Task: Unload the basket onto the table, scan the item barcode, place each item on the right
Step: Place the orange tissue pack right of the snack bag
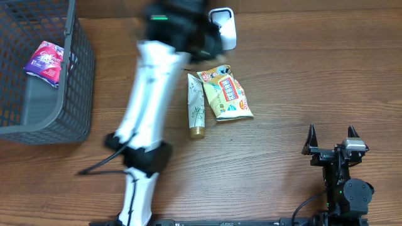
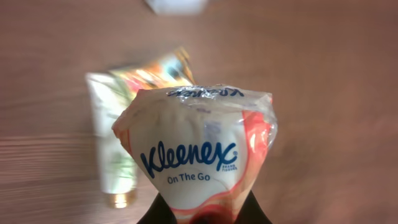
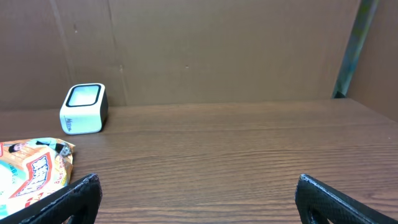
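A white, soft plastic pack of Kleenex tissues with an orange-red trim [image 2: 199, 165] is clamped at its lower end between the left fingers [image 2: 157, 215], which are closed tight on it. The pack stands out from them lengthwise, its printed face to the wrist camera and its far, crimped edge leading. The small white box-shaped scanner with a glass window [image 1: 224, 28] lies just ahead of that leading edge, at the far side of the brown wooden surface [image 1: 301, 75]. From above, the left wrist hovers just beside the scanner. The barcode cannot be made out in any view, so which face must turn to the window is uncertain. The pack probably needs tilting or rolling until the code faces the glass.

The left arm is by far the nearer. The right fingers [image 3: 69, 200] are spread wide, hold nothing, and sit well apart at the near edge.

By count:
- one tissue pack
- one scanner
- one pale green tube with a gold cap [image 1: 196, 107]
- one cream snack pouch with red lettering [image 1: 226, 93], touching the tube
- one dark grey mesh basket [image 1: 75, 94]
- one purple packet [image 1: 45, 61] inside the basket
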